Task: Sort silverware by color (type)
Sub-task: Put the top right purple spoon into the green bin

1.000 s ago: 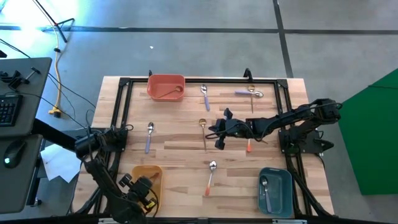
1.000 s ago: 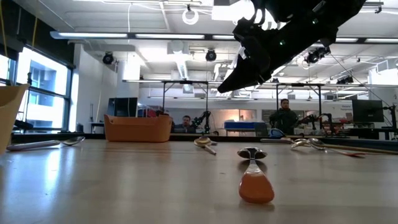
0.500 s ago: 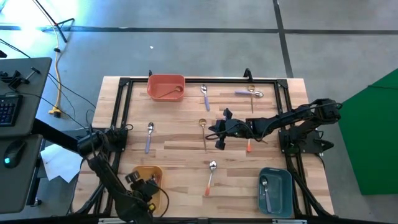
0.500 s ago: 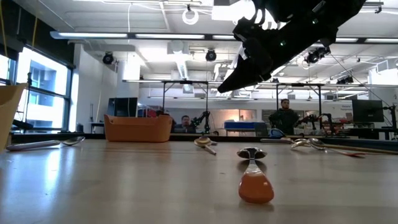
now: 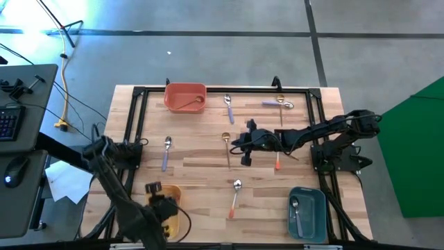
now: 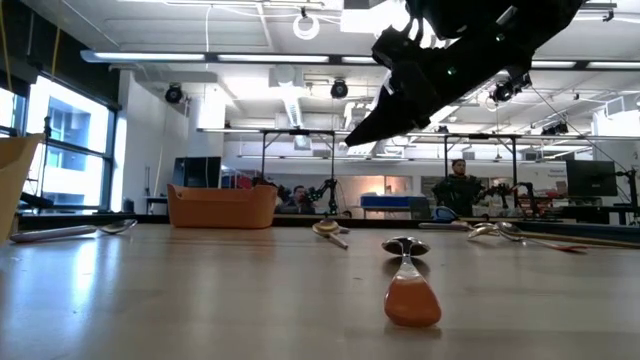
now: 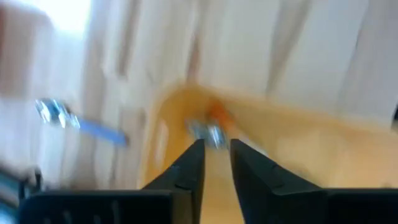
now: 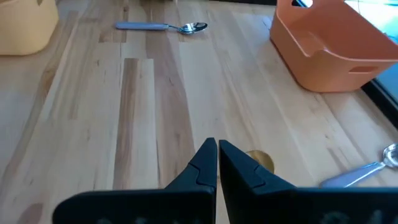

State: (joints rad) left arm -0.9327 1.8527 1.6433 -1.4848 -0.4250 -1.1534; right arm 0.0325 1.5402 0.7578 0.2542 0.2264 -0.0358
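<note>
Sorting partly done. The red bin [image 5: 185, 96], yellow bin [image 5: 168, 198] and teal bin [image 5: 306, 208] each appear to hold a spoon; about seven spoons lie loose on the table [image 5: 201, 163]. The right gripper [image 5: 243, 147], fingers nearly closed and empty, hovers just beside the gold spoon [image 5: 227, 145], mid-table. The left gripper [image 7: 216, 163] hangs over the yellow bin, slightly open, empty.
</note>
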